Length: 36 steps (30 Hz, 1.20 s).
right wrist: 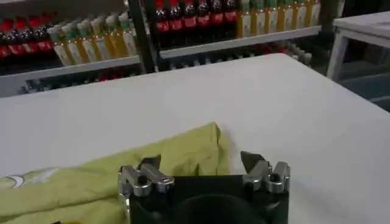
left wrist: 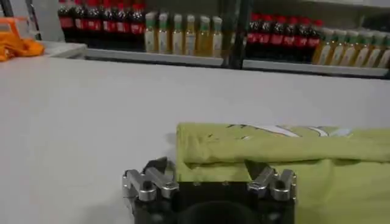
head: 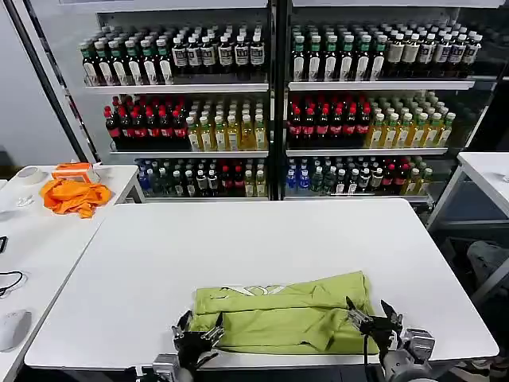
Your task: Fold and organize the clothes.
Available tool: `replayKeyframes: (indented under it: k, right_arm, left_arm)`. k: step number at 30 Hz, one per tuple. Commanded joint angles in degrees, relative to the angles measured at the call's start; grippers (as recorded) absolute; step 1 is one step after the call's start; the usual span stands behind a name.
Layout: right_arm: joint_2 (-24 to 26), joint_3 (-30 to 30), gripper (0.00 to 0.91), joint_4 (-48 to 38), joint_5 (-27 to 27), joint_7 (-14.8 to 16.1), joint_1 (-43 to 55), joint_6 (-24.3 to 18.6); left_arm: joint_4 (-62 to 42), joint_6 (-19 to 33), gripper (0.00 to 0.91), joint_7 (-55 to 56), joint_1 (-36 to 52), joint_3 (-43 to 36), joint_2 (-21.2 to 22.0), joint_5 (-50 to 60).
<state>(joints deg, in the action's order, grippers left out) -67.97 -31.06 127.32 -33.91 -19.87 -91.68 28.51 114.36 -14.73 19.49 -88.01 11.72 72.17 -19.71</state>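
Nearest us, the left end effector and right end effector sit at the surface's near edge, both spread wide and holding nothing, one at each end of the T-shirt, probably placed so to take its two near corners together. The shirt lies between them, folded into a long band, its pale print on the far flap. Beyond them we have broad bare room for a fold away from us; behind them the edge leaves little. The orange cloth lies well apart, far left.
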Motion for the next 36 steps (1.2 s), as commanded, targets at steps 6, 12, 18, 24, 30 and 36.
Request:
replayKeyframes:
  k: [6,12,18,24,30,36]
  right_arm:
    - [-0.44,-0.65,0.907,0.91,0.31,-0.16,-1.42,-0.46]
    - [-0.97,-0.56,0.907,1.08,0.51,-0.32,-1.73,-0.55]
    - [-1.18,-0.63,0.907,1.30,0.60,-0.44,-1.92,-0.65]
    - [-1.61,-0.46,0.907,1.18,0.79,-0.57,-1.98,-0.73]
    - [-1.48,-0.34,0.907,0.83,0.77,-0.61,-1.77,-0.77]
    - [-1.08,-0.21,0.907,0.37,0.49,-0.76,-0.98,-0.75]
  left_arm:
    - [-2.87,2.52,0.020,0.21,0.40,-0.79,1.86,0.23]
    - [-2.30,3.75,0.020,-0.06,0.29,-0.12,1.85,-0.64]
    - [-1.30,5.21,0.020,-0.46,-0.26,1.04,1.35,-2.03]
    - [0.00,5.80,0.020,-0.72,-0.35,4.09,0.65,-5.04]
    - [1.95,5.43,0.020,-0.97,-0.29,11.10,-2.04,-10.05]
    - [2.94,4.15,0.020,-0.95,-0.47,21.26,-6.20,-16.88]
